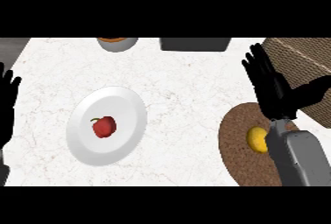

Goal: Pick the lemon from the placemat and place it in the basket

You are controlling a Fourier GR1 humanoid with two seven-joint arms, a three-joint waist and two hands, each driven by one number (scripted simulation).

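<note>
both hands (pixel 275 89) open, holding nothing

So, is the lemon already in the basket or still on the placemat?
Still on the placemat. The lemon lies on the round brown placemat, beside the right hand, which is open above it. The basket is apart.

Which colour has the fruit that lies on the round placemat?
The lemon is yellow, seen in the head view, on the brown placemat.
</note>
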